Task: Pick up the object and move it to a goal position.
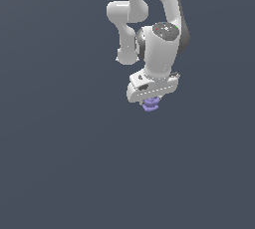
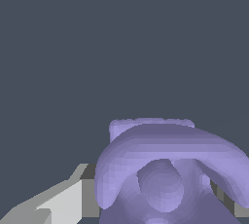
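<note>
- Dark slate-blue background (image 1: 60,173) fills both views, flat and even, with no edge, seam or shadow that I can make out; I cannot tell from either picture whether it is a floor, a table or plain backdrop.
- My arm (image 1: 149,4) is the largest thing in the exterior view: white, rounded links entering from the top edge, with a bulky elbow joint toward the exterior view's left and the wrist housing angled downward.
- My wrist section (image 1: 160,49) is a thick white cylinder with a grey cap on its upper end, tilted slightly, leading into the flat hand block below it.
- My gripper (image 1: 151,101) hangs under that block, pointing down. Its fingers are mostly hidden in the exterior view by the hand block and by what sits between them.
- One finger (image 2: 63,201) shows in the wrist view as a pale grey-white slab pressed against the flank of the load; grey bits of the other side peek out past the purple shape.
- The object (image 2: 165,169), lavender-purple, matte and lumpy with a wide curved flange and a rounded knob at its middle, is clamped between my fingers. In the exterior view it pokes out just beneath the gripper, much smaller than the hand above it.
</note>
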You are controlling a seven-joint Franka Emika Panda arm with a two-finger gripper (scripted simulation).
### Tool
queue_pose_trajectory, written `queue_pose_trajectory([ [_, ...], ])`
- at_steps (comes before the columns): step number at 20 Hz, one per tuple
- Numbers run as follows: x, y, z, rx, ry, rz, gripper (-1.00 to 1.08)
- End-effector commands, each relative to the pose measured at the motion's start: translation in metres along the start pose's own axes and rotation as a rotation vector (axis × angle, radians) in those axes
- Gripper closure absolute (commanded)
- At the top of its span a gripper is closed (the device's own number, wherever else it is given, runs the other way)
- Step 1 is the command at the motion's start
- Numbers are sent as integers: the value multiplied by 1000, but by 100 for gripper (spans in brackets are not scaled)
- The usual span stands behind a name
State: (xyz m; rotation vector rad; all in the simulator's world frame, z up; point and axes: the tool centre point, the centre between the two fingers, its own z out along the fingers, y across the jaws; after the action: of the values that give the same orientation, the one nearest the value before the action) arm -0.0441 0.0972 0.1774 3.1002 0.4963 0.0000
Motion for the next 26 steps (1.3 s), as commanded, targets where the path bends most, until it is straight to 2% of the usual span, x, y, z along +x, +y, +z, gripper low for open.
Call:
queue_pose_trajectory([
  [1,-8,-9,-24,0,0,0,108],
  [16,-55,-67,-180,0,0,-1,108],
  [26,-72,-92,-247,1,0,-1,108],
])
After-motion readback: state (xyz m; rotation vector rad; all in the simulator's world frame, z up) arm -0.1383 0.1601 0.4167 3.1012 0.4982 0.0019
